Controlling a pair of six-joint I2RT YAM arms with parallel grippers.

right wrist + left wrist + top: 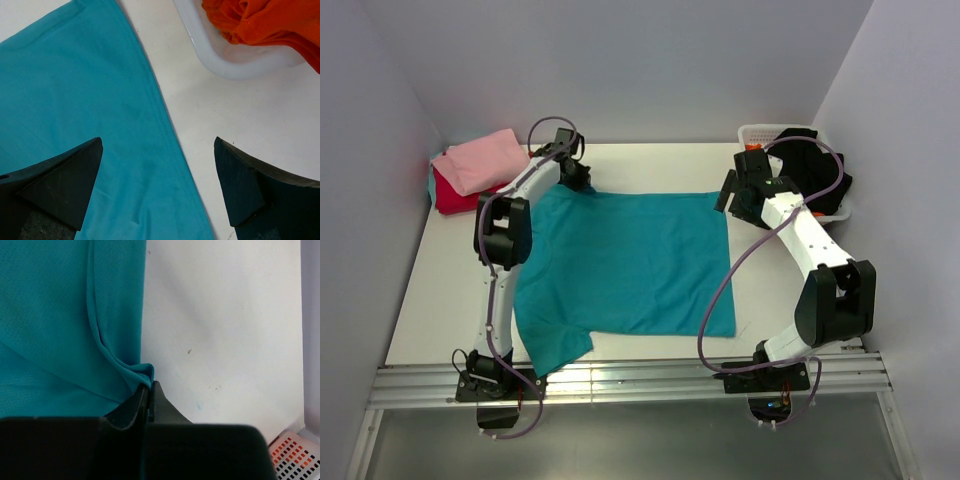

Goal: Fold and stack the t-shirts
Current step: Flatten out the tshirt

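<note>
Teal t-shirt [630, 260] lies flat mid-table, unfolded, your left gripper [149, 390] pinching its far corner, right gripper [157, 150] gaping above its edge; pink shirt [480, 160] and red shirt [448, 195] look stacked, others wait in the basket [760, 130].

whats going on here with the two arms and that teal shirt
The teal t-shirt lies spread out on the table, not yet folded. The left arm's fingers are shut on a pinch of its edge at the far left corner. The right arm's fingers are open, straddling the shirt's hem near the white basket, gripping nothing. A pink shirt sits on a red shirt in the far left corner. A black shirt and an orange shirt are in the basket.
</note>
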